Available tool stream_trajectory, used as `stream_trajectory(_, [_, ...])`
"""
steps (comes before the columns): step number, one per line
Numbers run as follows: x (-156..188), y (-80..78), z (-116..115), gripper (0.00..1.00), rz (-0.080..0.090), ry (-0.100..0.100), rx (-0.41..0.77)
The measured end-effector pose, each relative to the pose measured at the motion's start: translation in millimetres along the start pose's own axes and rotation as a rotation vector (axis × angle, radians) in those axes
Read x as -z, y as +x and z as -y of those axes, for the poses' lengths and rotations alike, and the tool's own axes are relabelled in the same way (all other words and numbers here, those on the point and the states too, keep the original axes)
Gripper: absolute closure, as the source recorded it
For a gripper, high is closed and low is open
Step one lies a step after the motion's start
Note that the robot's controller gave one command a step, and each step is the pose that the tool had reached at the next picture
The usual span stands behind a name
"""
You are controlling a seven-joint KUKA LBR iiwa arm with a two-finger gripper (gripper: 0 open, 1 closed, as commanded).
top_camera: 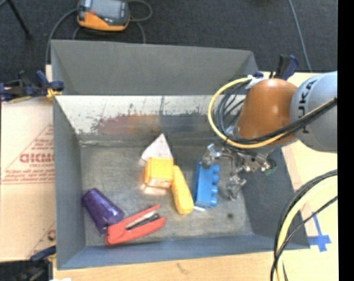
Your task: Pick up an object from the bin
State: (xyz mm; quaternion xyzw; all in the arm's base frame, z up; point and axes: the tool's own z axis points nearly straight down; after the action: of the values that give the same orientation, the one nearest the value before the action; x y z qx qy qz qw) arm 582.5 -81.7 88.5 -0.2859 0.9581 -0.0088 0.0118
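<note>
My gripper (228, 171) hangs low in the right part of the bin, under the orange wrist cover. A blue toothed plastic block (207, 185) lies just left of it, close beside or touching it. Further left is a yellow banana-shaped piece (181, 189), lying against a yellow box (158, 174) that has a white paper wedge (157, 148) behind it.
A red stapler-like tool (136, 225) and a purple cylinder (101, 208) lie in the front left corner. The bin floor right of the gripper is bare up to the sloping right wall. The arm and its cables cover the right rim.
</note>
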Motion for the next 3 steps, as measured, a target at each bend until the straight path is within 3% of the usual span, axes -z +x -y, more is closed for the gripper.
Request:
stream_trajectory(1, [22.2, -20.9, -63.8, 1.0, -0.006, -0.027, 0.618])
stream_trajectory(2, [22.3, -21.1, -63.9, 1.0, -0.005, -0.028, 0.618])
stream_trajectory(3, [58.4, -19.5, -68.0, 1.0, -0.011, -0.031, 0.618])
